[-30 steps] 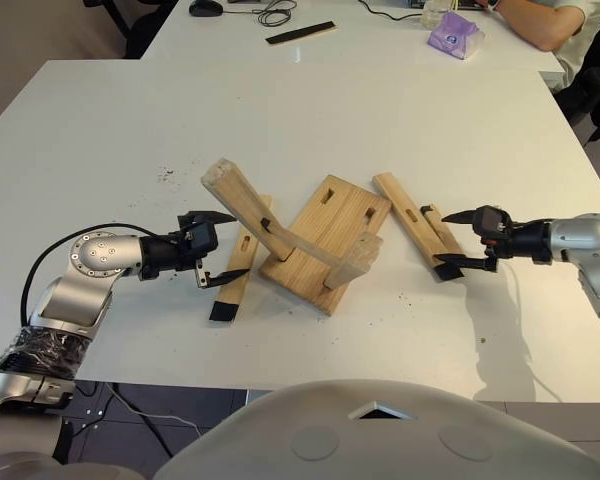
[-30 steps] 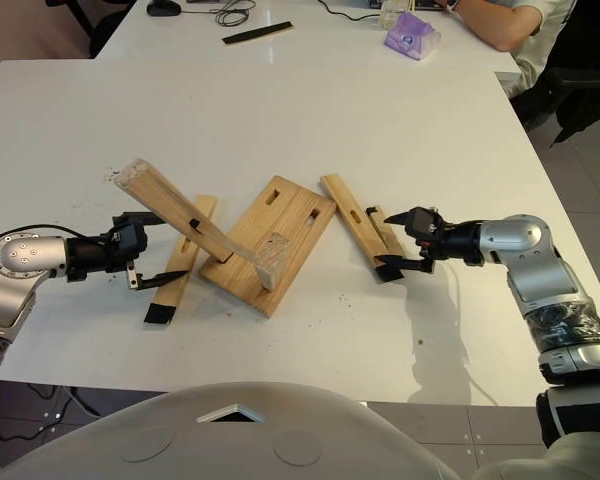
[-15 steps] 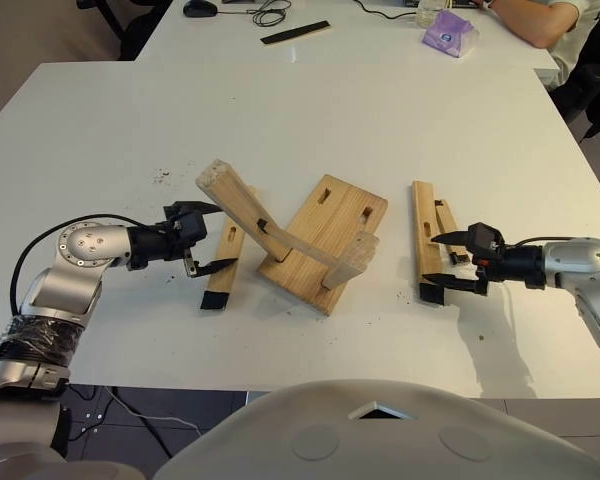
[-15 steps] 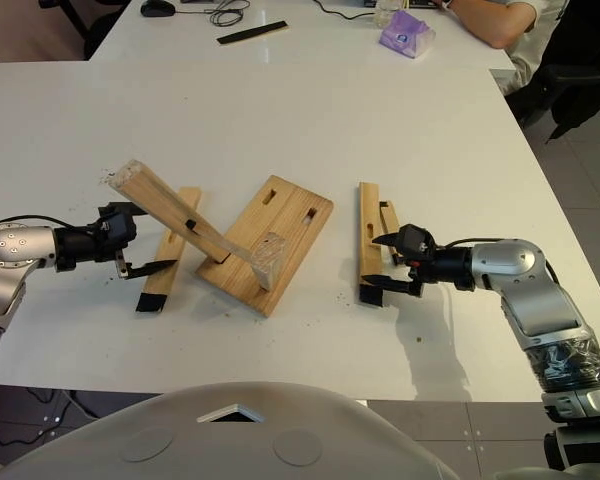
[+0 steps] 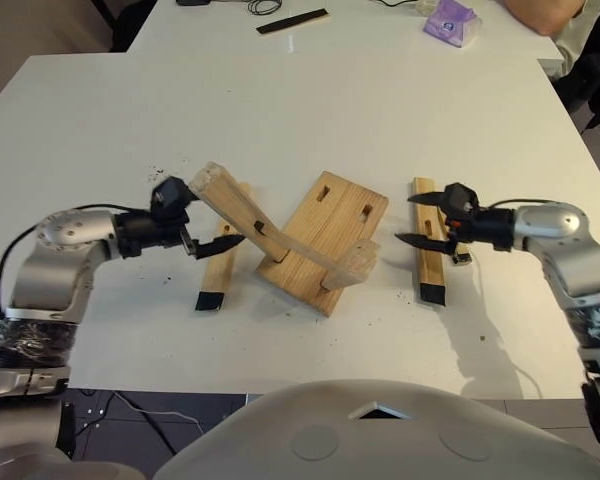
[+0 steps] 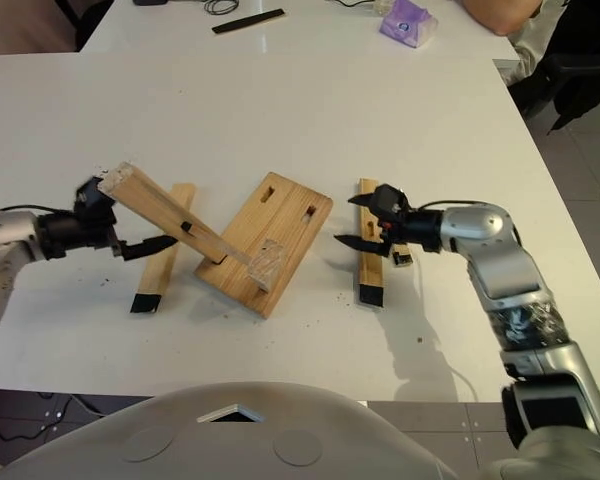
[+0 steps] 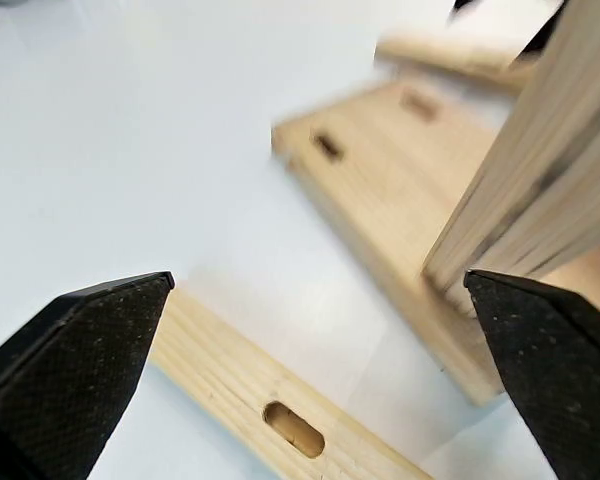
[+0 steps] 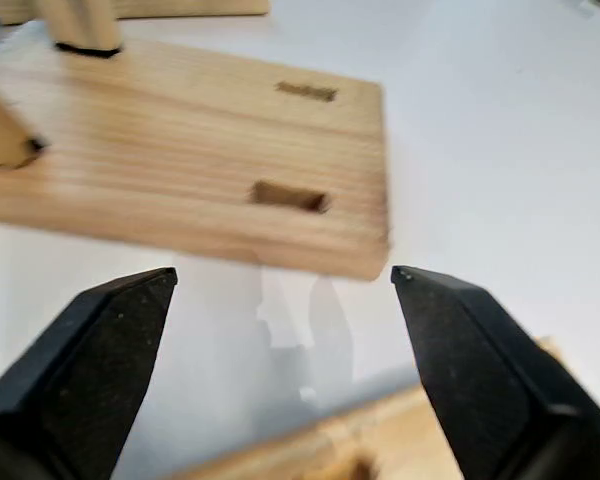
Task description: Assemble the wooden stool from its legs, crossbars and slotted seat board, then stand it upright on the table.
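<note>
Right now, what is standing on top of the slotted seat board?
Two wooden legs joined by a crossbar stand up from the seat board. Two slots show near the board's far edge; the places beneath the legs are covered.

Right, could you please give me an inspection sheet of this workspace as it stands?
Surface: white table, flat.
Job's things: seat board flat, slots up; two legs standing in its slots, joined by a crossbar; left leg and right leg flat on either side; stool not assembled.
Clutter: dark specks near the parts.
Grippers: left gripper jaws open over the left leg, beside a standing leg; right gripper jaws open over the right leg, facing the seat board; both empty.
Cables: black cable on the far table.
Surroundings: far table behind, with a dark strip and a purple packet.
</note>
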